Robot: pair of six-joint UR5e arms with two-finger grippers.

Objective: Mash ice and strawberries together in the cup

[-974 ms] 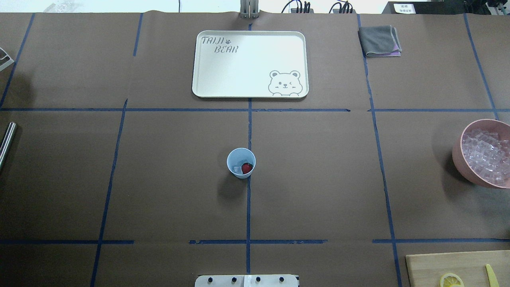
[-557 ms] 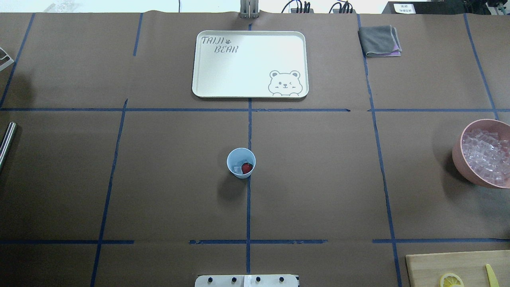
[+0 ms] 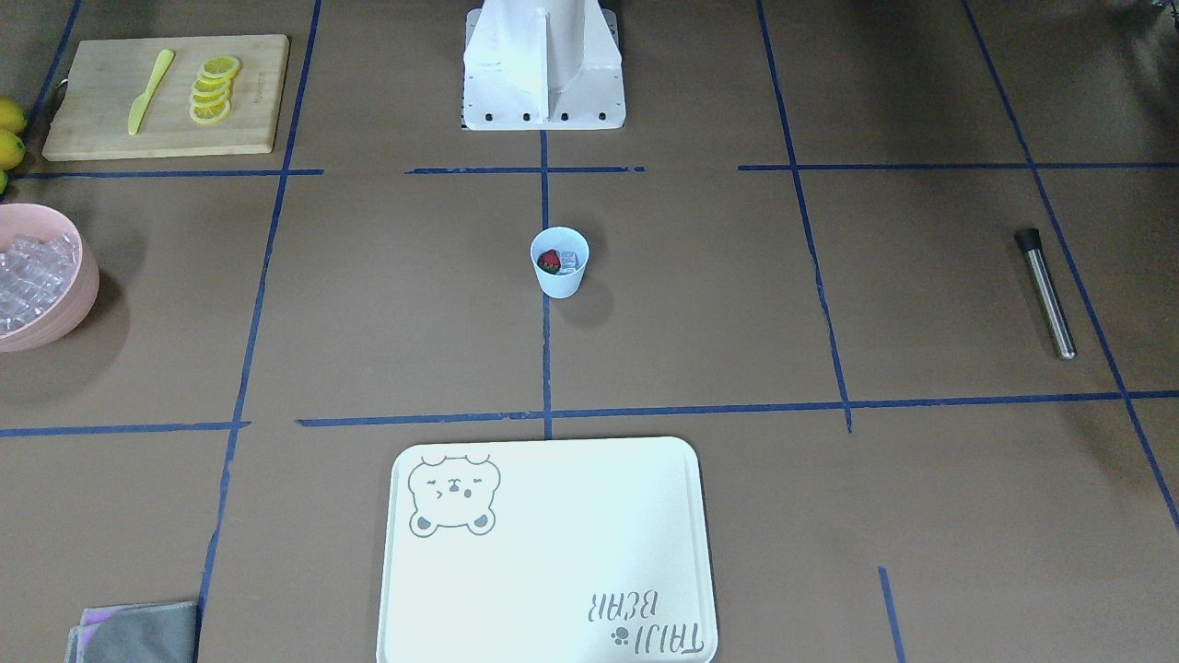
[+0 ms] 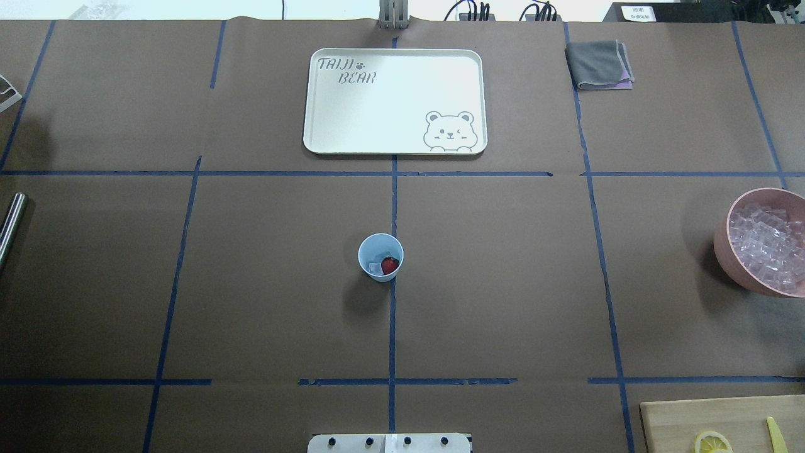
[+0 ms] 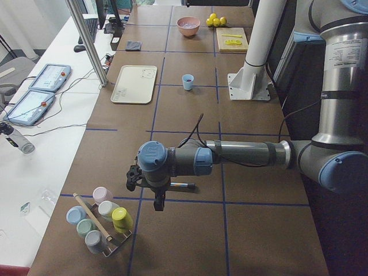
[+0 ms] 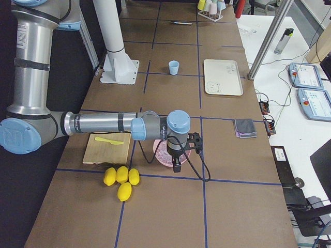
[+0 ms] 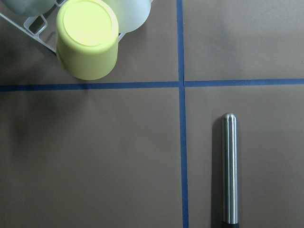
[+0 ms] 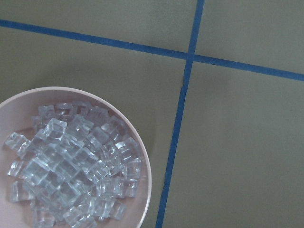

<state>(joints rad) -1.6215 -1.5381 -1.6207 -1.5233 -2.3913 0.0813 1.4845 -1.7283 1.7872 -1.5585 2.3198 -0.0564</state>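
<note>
The pale-blue cup [image 4: 380, 243] [image 3: 559, 281] stands upright at the table's middle. Inside it lie a dark red strawberry [image 4: 390, 265] [image 3: 549, 261] and clear ice [image 4: 375, 268] [image 3: 570, 261]. Neither gripper is near the cup. My left gripper [image 5: 158, 204] shows only in the exterior left view, hanging over a steel rod [image 7: 229, 168] [image 3: 1045, 293] far to the left; I cannot tell its state. My right gripper [image 6: 177, 166] shows only in the exterior right view, over the pink bowl [image 8: 144, 166] of ice cubes; I cannot tell its state either.
The pink bowl [image 4: 723, 245] sits at the right edge. A cutting board [image 3: 249, 101] carries lemon slices [image 3: 212, 87] and a yellow knife [image 3: 147, 92]. A white bear tray [image 4: 395, 100] and grey cloth [image 4: 599, 64] lie at the far side. A rack of cups [image 5: 100, 221] stands far left.
The shadow below the pink bowl has not changed. The cup, strawberry and ice have not moved.
</note>
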